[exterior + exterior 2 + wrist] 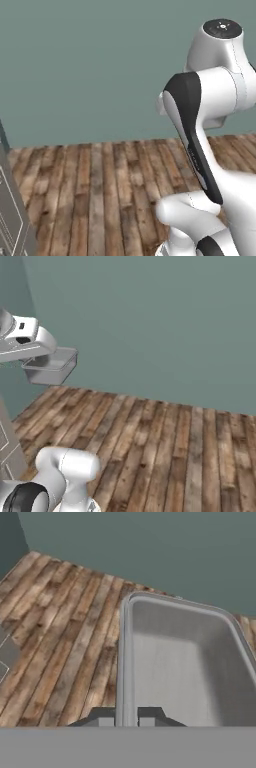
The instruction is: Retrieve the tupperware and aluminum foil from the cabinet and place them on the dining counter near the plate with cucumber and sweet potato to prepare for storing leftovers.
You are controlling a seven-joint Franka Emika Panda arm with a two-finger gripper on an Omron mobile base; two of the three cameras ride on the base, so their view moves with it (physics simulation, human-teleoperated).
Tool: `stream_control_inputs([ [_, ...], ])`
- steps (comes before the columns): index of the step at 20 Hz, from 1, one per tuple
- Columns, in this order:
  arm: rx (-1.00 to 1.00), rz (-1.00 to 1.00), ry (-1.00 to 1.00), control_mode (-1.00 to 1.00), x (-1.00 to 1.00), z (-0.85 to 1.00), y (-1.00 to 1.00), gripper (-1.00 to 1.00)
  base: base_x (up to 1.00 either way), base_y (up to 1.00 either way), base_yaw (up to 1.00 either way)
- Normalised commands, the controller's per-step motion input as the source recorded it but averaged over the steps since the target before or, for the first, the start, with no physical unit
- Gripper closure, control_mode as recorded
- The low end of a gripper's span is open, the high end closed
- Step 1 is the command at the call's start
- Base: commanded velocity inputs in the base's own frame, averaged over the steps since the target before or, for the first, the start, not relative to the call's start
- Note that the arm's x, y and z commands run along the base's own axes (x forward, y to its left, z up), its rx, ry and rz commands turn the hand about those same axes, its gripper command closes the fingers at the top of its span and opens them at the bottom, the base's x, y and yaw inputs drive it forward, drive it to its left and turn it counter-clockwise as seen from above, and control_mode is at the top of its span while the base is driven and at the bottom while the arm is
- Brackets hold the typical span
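In the right base view, the grey tupperware is being held aloft at the upper left, above the wooden floor. In the hand view, its rim is being pinched by the fingers at lower centre.

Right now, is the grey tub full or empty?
Empty. The hand view looks straight into the tub and shows only its bare grey floor and walls. The gripper holds it by the rim, above the wooden floor.

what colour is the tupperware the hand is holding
Plain grey, inside and out, on the tupperware; the hand view shows it best.
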Motion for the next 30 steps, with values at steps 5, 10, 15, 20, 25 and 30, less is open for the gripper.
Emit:
stream_control_inputs([
  [5, 0.00, 0.00, 0.00, 1.00, 0.00, 0.00, 0.00, 1.00, 0.51, 0.00, -0.70],
  [10, 0.00, 0.00, 0.00, 1.00, 0.00, 0.00, 0.00, 1.00, 0.52, 0.00, -0.70],
  [15, 0.00, 0.00, 0.00, 1.00, 0.00, 0.00, 0.00, 1.00, 0.49, 0.00, -0.71],
  [20, 0.00, 0.00, 0.00, 1.00, 0.00, 0.00, 0.00, 1.00, 0.49, 0.00, -0.71],
  [25, 0.00, 0.00, 0.00, 1.00, 0.00, 0.00, 0.00, 1.00, 0.50, 0.07, -0.71],
  [30, 0.00, 0.00, 0.00, 1.00, 0.00, 0.00, 0.00, 1.00, 0.64, 0.30, -0.67],
])
